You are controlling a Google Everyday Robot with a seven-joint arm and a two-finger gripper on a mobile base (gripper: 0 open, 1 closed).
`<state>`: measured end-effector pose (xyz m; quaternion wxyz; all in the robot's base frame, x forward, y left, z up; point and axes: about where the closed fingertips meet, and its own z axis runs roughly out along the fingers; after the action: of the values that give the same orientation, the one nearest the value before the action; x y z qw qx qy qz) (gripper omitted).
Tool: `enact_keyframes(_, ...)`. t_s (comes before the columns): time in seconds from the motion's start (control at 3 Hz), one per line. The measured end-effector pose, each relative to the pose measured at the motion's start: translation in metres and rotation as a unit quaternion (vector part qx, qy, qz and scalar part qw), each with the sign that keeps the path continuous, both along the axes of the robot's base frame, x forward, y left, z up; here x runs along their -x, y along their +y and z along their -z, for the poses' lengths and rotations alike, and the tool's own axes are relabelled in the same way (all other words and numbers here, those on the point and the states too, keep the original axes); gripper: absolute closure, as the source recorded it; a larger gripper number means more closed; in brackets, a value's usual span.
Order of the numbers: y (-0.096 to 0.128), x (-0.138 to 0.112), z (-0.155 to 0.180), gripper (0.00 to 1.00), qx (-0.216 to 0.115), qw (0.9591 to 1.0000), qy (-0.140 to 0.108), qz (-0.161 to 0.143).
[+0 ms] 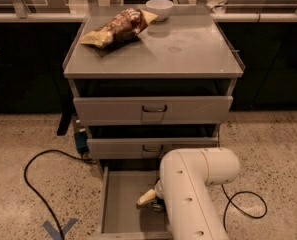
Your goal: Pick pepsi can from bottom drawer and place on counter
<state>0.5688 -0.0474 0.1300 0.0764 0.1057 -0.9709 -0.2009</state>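
Observation:
The bottom drawer [119,204] is pulled open at the foot of the grey cabinet, and its bare floor shows on the left. My white arm [190,194] reaches down into it from the right. My gripper [149,199] sits low inside the drawer, near its middle. The pepsi can is hidden, most likely behind the gripper and arm. The counter [188,49] is the flat grey cabinet top above.
A yellow-and-brown chip bag [117,28] lies on the counter's back left, with a white bowl [159,8] behind it. Two closed drawer fronts [153,109] sit above the open drawer. A black cable [35,184] loops on the floor at left, and another cable [248,204] at right.

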Motion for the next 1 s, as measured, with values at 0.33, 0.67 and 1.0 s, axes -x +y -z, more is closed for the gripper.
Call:
enact_keyframes(0.33, -0.0008, 0.0004, 0.0008, 0.00, 0.020, 0.9997, -0.011, 0.003)
enact_keyframes(0.67, -0.0049, -0.0010, 0.0042, 0.00, 0.053, 0.9982, -0.024, 0.015)
enact_keyframes(1.0, -0.0041, 0.0000, 0.0049, 0.00, 0.053, 0.9982, -0.023, 0.014)
